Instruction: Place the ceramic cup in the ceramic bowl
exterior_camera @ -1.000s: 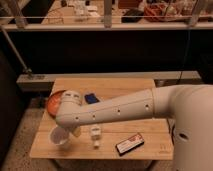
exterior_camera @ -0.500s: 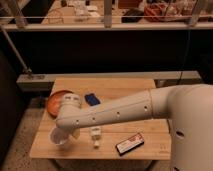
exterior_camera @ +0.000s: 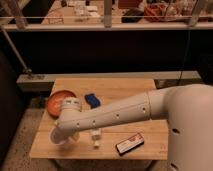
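Note:
The ceramic cup (exterior_camera: 58,137) is small and white and stands near the front left edge of the wooden table (exterior_camera: 125,90). The ceramic bowl (exterior_camera: 59,99) is a shallow terracotta dish behind the cup, at the table's left side. My arm reaches in from the right, across the table. The gripper (exterior_camera: 64,130) points down at the cup, right over it, and the wrist hides most of it. The wrist also covers the bowl's near right rim.
A blue object (exterior_camera: 91,100) lies just right of the bowl. A small white bottle-like object (exterior_camera: 95,138) stands right of the cup. A black flat packet (exterior_camera: 130,144) lies at the front edge. A dark counter with a railing runs behind the table.
The wrist has come down a little over the cup, and about as much of the bowl shows as before. It has hardly moved in the last half second.

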Robot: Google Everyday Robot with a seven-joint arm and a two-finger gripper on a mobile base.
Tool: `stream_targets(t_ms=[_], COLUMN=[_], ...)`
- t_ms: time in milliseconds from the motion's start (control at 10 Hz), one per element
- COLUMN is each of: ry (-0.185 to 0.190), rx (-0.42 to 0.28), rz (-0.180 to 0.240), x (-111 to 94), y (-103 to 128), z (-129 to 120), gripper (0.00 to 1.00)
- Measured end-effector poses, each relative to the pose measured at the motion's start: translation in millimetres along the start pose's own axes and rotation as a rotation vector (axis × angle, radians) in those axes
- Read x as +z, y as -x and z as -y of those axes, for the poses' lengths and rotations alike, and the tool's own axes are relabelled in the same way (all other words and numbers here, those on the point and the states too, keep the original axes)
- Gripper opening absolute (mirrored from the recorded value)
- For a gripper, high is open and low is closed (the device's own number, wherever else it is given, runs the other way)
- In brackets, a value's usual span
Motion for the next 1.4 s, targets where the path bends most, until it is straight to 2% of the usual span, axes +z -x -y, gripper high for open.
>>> stream_targets(t_ms=[400,600,800,1000,1100,1200,1400], ry=[0.0,0.001,0.001,0.004,0.003,0.003,0.006], rx=[-0.016,-0.029,-0.032,-0.042,-0.047,-0.049,-0.051], rz=[0.012,0.014,0.015,0.022,0.024,0.024,0.025], x=[10,13,17,21,23,22,21], y=[6,10,11,16,17,17,18], z=[-5,-6,-9,-10,-10,-9,-11], gripper=[0.8,0.75,0.66,0.49,0.45,0.37,0.16])
